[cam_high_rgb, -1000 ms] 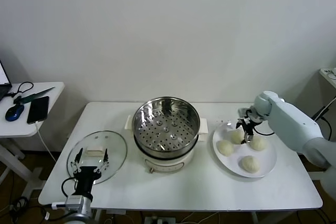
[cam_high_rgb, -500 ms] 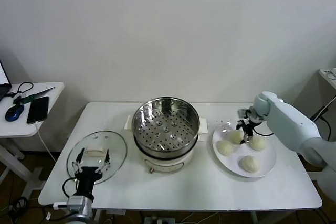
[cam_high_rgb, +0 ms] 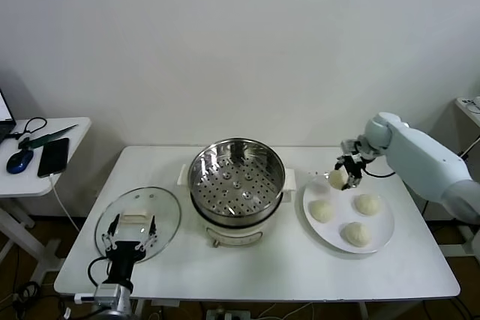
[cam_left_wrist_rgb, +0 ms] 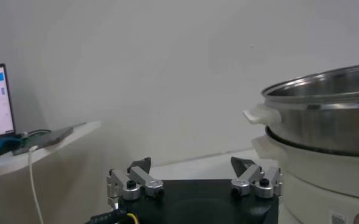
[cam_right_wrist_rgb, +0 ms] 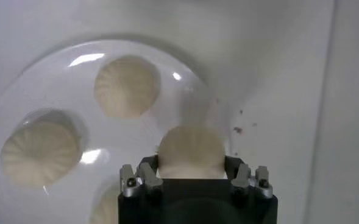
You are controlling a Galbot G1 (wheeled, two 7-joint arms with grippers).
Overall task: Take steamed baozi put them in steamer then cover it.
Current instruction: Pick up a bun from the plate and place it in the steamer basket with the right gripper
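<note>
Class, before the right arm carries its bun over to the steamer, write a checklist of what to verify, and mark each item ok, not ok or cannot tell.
1. Right hand shut on a baozi: ok.
2. Baozi lifted off the white plate: ok.
3. Steamer uncovered, no bun inside yet: ok.
4. Cover lying flat on the table, out of the carry path: ok.
5. Left hand open, parked over the cover, away from the steamer: ok.
6. Grip firm enough for the carry: cannot tell.

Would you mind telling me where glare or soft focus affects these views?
Right wrist view: bright glare patches on the white plate, and the baozi held in the right end effector looks soft. Left wrist view: the steamer rim shines and the laptop is blurred. Head view: even light, sharp.
</note>
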